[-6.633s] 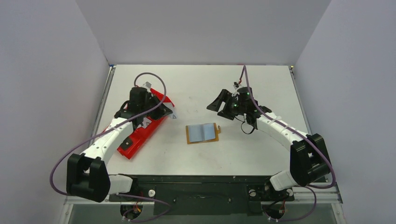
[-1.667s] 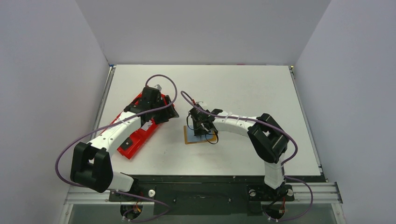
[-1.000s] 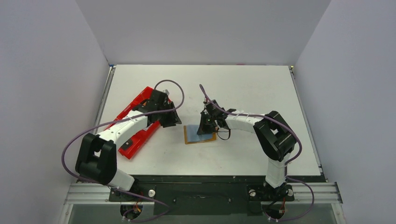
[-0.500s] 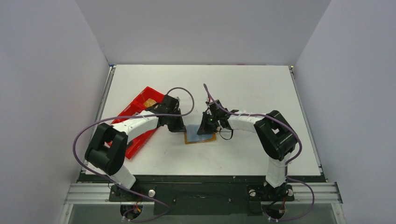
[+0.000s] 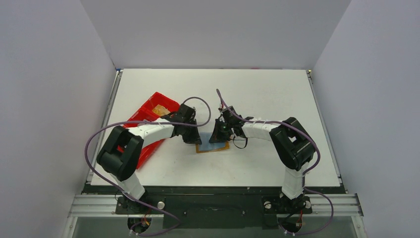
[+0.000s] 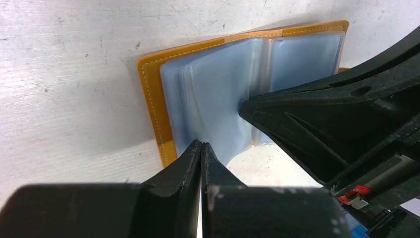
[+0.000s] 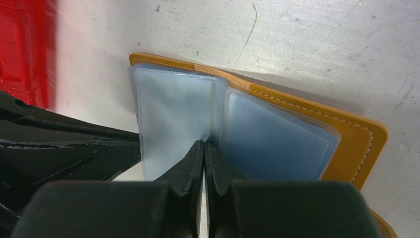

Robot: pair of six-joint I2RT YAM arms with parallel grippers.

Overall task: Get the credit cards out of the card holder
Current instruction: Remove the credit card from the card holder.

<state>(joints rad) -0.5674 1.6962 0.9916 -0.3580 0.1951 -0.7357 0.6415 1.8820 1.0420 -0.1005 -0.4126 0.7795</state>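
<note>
The card holder (image 5: 218, 147) lay open on the table (image 5: 267, 94) between the two arms, near the red tray (image 5: 166, 96). The pale blue pieces were the holder's sleeves, and at least one credit card seemed to be out already, in the red tray. The left gripper (image 6: 200, 147) was closed at the sleeves' near edge and the right gripper (image 7: 204, 145) at the centre fold; whether either pinched a card I could not tell
</note>
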